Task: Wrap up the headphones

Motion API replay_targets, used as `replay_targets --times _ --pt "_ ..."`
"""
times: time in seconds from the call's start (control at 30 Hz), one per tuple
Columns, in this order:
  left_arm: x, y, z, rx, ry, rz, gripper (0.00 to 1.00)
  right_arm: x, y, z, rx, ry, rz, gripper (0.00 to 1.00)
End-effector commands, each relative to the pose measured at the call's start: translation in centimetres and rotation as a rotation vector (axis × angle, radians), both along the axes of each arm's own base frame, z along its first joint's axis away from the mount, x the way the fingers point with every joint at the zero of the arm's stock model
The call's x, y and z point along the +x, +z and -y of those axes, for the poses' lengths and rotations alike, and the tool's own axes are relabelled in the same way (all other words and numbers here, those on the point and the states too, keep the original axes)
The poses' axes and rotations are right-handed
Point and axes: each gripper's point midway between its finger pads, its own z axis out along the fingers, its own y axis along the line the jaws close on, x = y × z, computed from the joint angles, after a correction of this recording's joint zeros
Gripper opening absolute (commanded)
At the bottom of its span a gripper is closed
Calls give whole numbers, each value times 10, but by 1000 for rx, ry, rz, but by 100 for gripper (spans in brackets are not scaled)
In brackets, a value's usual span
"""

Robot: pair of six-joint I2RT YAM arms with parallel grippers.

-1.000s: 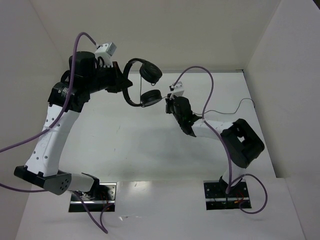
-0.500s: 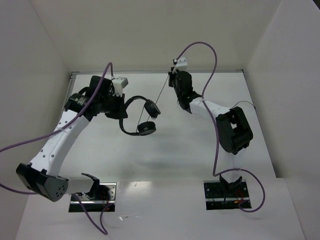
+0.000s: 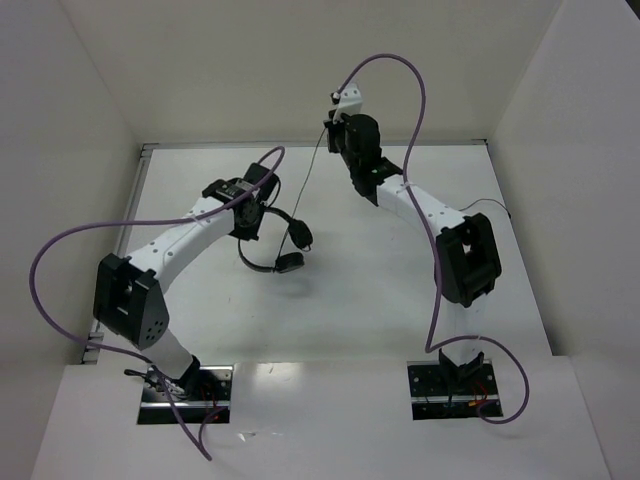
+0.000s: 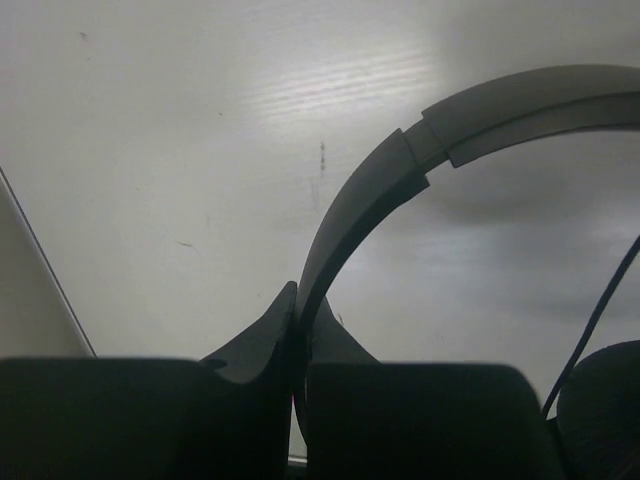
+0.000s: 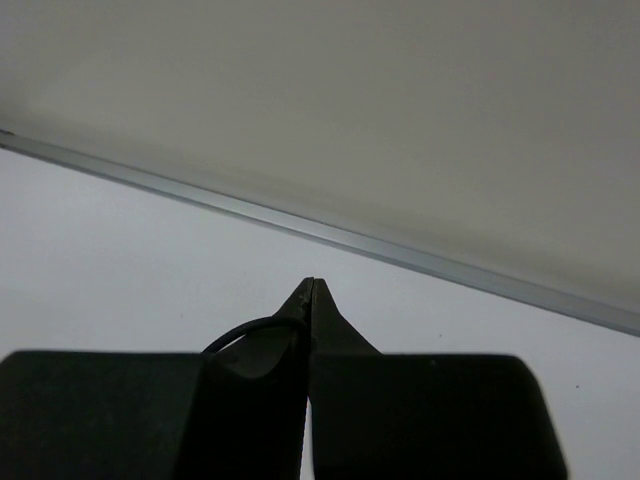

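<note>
The black headphones (image 3: 287,243) hang just above the white table, left of its centre, with both round earcups (image 3: 289,263) low. My left gripper (image 3: 262,214) is shut on the thin headband (image 4: 378,190), pinched between the fingertips (image 4: 300,300). One earcup (image 4: 612,400) and the cord (image 4: 596,318) show at the right of the left wrist view. My right gripper (image 3: 334,132) is raised near the back wall and shut on the thin black cord (image 5: 240,331). The cord (image 3: 312,175) runs tight from it down to the headphones.
Thick purple robot cables (image 3: 60,245) loop over both arms. A metal strip (image 5: 400,250) marks the table's back edge at the wall. White walls close in the left, back and right sides. A thin dark wire (image 3: 487,204) lies near the right wall.
My left arm has moved down and towards the front, bringing the headphones lower over the table. My right arm has reached back and up towards the wall, drawing the cord tight.
</note>
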Motion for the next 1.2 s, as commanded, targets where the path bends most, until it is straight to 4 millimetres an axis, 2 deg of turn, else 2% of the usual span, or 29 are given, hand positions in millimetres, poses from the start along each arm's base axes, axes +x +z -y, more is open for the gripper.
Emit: replay_targets --times 0.0,0.03,0.07,0.1,0.13,0.2,0.23,0.27,0.3,0.33,0.43,0.47,0.5,0.53,0.57,0.6,0.63,0.67,0.7,0.73,0.77,0.83,0.9,0.97,1.03,1.07,1.1,1.17 --pt "50 13 -40 48 217 209 1 -21 51 -5 13 22 87 1" --pt "56 9 -44 30 248 232 1 -27 54 -9 12 33 85 1" --pt "72 10 -39 4 256 296 1 -30 55 -7 6 33 74 1" --pt "79 8 -43 30 274 316 1 -38 59 -15 5 60 73 1" --pt "85 8 -43 32 294 338 1 -51 72 -23 3 93 91 1" --pt "106 15 -46 53 345 419 1 -69 77 -35 4 136 90 1" --pt "112 17 -47 61 351 447 1 -84 92 -39 19 157 114 1" --pt "149 34 -45 84 417 554 1 -140 100 -84 40 267 108 1" --pt "149 34 -45 84 417 555 1 -141 100 -85 40 268 108 1" --pt "158 38 -46 74 430 574 1 -159 97 -103 84 324 72 1" --pt "187 51 -32 1 459 640 1 -190 85 -125 137 402 -1 1" --pt "198 65 -29 -68 487 677 1 -206 84 -134 162 426 -20 1" --pt "205 65 -22 -105 483 677 1 -207 72 -134 163 424 -53 1" --pt "211 73 -26 -149 507 697 1 -214 65 -136 174 432 -78 1" --pt "218 74 -18 -221 499 688 1 -221 61 -135 206 447 -116 1" --pt "225 87 -11 -274 499 713 1 -223 57 -133 214 445 -131 1" --pt "230 97 -14 -311 511 732 1 -225 40 -128 209 425 -163 1" --pt "234 105 -13 -352 502 731 1 -228 42 -120 235 402 -171 1" --pt "237 121 -8 -393 494 756 1 -228 40 -115 239 389 -165 1" --pt "239 133 -5 -425 480 777 1 -229 25 -110 231 369 -190 1" --pt "238 140 1 -457 457 780 1 -229 25 -106 235 353 -182 1" --pt "234 172 7 -525 421 829 1 -229 22 -96 252 315 -175 1" --pt "230 191 16 -585 373 841 1 -231 21 -94 275 315 -177 1" --pt "224 220 22 -651 321 864 1 -232 14 -95 272 324 -182 1" --pt "217 241 28 -704 290 876 1 -234 -5 -104 270 348 -224 1" --pt "208 259 32 -743 252 891 1 -233 -5 -104 280 350 -213 1" --pt "203 267 34 -760 234 897 1 -234 -21 -104 272 345 -235 1" --pt "190 293 35 -795 203 931 1 -229 -34 -99 262 304 -237 1"
